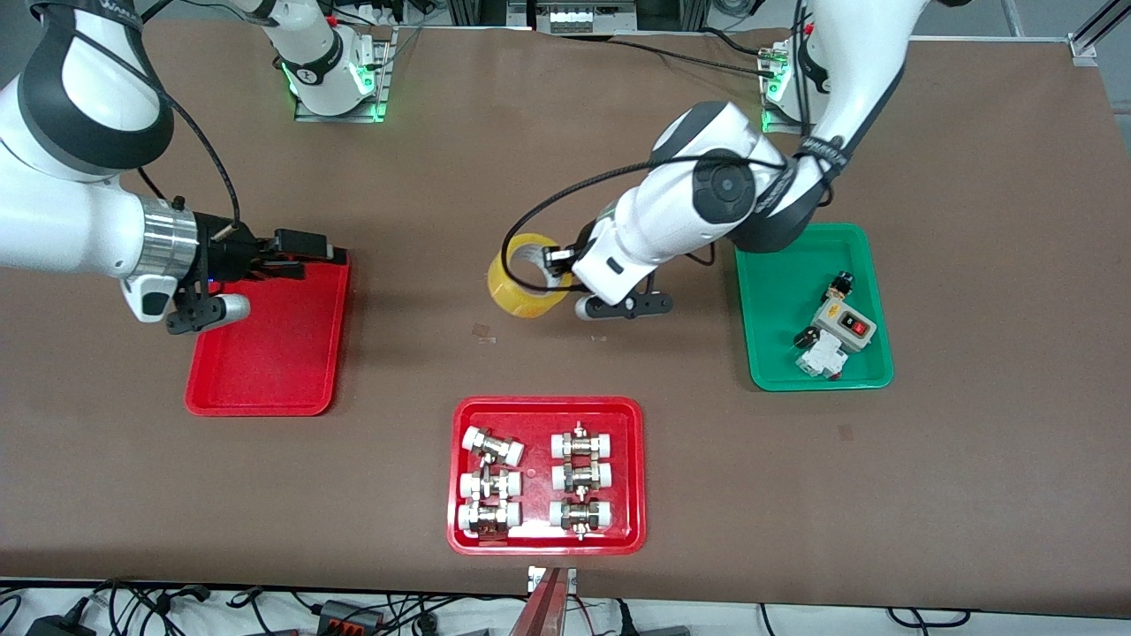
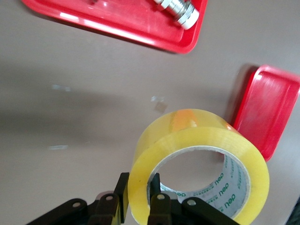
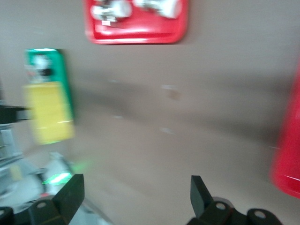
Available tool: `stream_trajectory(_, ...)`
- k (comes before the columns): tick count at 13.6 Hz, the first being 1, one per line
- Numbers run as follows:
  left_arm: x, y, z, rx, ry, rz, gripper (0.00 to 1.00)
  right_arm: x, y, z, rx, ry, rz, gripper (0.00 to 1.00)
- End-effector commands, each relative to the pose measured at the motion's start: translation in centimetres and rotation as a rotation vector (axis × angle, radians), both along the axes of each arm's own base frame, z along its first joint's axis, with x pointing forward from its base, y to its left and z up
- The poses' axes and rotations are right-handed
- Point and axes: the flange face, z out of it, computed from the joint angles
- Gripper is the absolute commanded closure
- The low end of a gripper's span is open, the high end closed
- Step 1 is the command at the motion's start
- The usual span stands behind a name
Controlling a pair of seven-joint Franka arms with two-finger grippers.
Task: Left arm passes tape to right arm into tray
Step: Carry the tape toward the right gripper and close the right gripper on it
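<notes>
Nearest the front camera: a red tray of fittings, six white-capped metal pieces in two columns, not part of the job. Farther from the camera than that tray, over bare table: the tape, off the surface, pinched by the left gripper, one finger inside the core and one outside, clamped across the roll's wall, as the left wrist view shows with the tape filling the frame and the fingers biting its edge. Toward the left arm's end from the fittings tray: a green tray with a switch box and small electrical parts. Toward the right arm's end, farther from the camera than the fittings tray: the plain red tray, empty, with the right gripper passing over its farther edge, jaws spread wide and holding nothing, moving, still well apart from the roll. Handover not yet made; tape well short of the red tray. Risks, as judgement only: a thin grip on one wall of the roll, so a swing or twist during travel could rotate it in the pads; a slick rounded band, so a right-hand grasp set off-centre could squeeze it out; release by the left gripper before a firm hold, and the roll drops and rolls away across the table.
</notes>
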Motion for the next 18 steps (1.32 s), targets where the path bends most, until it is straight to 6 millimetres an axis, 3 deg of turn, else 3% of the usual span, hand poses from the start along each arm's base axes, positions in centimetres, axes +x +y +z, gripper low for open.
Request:
stream_trajectory(1, 0.7, -1.6, 0.1, -0.024, 0.003, 0.072, 1.0, 0.9, 2.8, -0.6, 0.103, -0.036, 0.037, 0.0)
stream_trajectory(3, 1.1, -1.8, 0.7, -0.043, 0.016, 0.112, 1.0, 1.3, 3.8, -1.7, 0.178, -0.056, 0.064, 0.0)
stream_trajectory(6, 0.4, -4.7, 1.3, -0.063, 0.058, 0.178, 1.0, 1.9, 4.0, -5.0, 0.231, -0.072, 0.121, 0.0)
stream_trajectory(10, -0.1, -5.8, 0.8, -0.062, 0.059, 0.17, 1.0, 2.2, 6.1, -5.8, 0.327, -0.068, 0.086, 0.0)
stream_trajectory(13, 0.2, -6.3, 0.3, -0.088, 0.056, 0.218, 1.0, 2.2, 6.5, -6.2, 0.336, -0.087, 0.109, 0.0)
stream_trajectory(18, 1.0, -6.9, 0.8, -0.116, 0.063, 0.257, 1.0, 2.6, 6.9, -8.9, 0.385, -0.119, 0.159, 0.0)
